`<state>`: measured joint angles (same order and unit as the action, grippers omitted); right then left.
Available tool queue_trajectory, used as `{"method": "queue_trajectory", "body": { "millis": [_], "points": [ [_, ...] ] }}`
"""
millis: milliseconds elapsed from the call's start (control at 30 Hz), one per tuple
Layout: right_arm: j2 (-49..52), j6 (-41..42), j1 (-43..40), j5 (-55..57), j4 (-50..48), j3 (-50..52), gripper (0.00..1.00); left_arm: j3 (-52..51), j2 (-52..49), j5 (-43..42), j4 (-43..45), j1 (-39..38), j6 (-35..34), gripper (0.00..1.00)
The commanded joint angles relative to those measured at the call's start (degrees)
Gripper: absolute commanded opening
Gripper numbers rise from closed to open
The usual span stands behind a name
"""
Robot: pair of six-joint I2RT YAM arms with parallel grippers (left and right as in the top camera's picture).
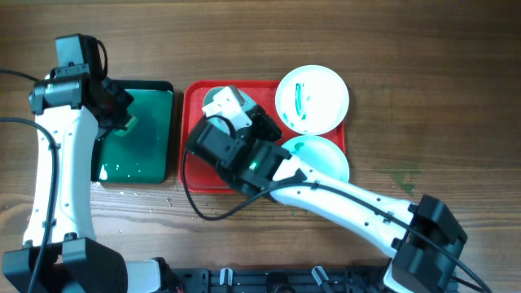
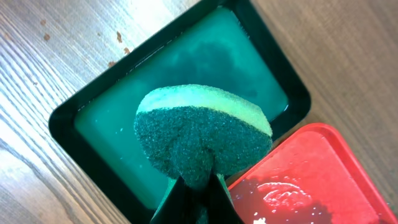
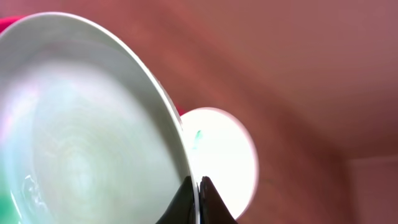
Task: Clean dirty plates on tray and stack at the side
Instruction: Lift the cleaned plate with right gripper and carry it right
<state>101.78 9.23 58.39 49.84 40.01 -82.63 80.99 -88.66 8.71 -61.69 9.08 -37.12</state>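
Observation:
My right gripper [image 1: 220, 104] is shut on the rim of a white plate [image 3: 81, 124] and holds it tilted on edge over the left part of the red tray [image 1: 194, 94]; its fingers show in the right wrist view [image 3: 198, 194]. A second plate [image 1: 312, 99] with teal streaks lies at the tray's far right corner. A third plate [image 1: 321, 155], with a little teal on it, lies in front of the second and is partly hidden by my right arm. My left gripper [image 2: 196, 196] is shut on a green sponge [image 2: 199, 134] above the dark green tray [image 1: 142, 155].
The dark green tray [image 2: 124, 93] holds green liquid and stands just left of the red tray [image 2: 311, 180], whose floor is wet. Bare wooden table lies to the right of the red tray and along the far edge. A black cable loops in front of the red tray.

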Motion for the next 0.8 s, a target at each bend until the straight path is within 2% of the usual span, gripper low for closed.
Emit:
{"method": "queue_trajectory", "body": {
  "millis": [0,100,200,267,533,767],
  "points": [
    [-1.4,7.76,-4.63,-19.47,1.81,-0.72,0.04,-1.22,-0.39,-2.69,0.39,0.02,0.7,0.04],
    [-3.54,7.67,-10.56,-34.69,1.92,-0.72,0.04,-1.22,-0.39,-9.97,2.34,-0.55,0.72,0.04],
    [-7.15,7.67,-18.4,-47.58,2.12,-0.72,0.04,-1.22,-0.39,-10.38,4.04,-2.64,0.74,0.04],
    [-8.72,9.09,-23.37,-51.45,2.97,-0.72,0.04,-1.22,-0.39,-10.4,5.01,-4.07,0.72,0.04],
    [-9.42,16.0,-46.07,-57.42,13.77,-0.72,0.04,-1.25,-0.94,-10.25,10.58,-12.85,0.7,0.04],
    [-9.25,16.28,-66.07,-49.59,16.98,3.13,0.04,-1.25,-5.73,-9.53,13.79,-17.16,0.72,0.04]
  ]
}}
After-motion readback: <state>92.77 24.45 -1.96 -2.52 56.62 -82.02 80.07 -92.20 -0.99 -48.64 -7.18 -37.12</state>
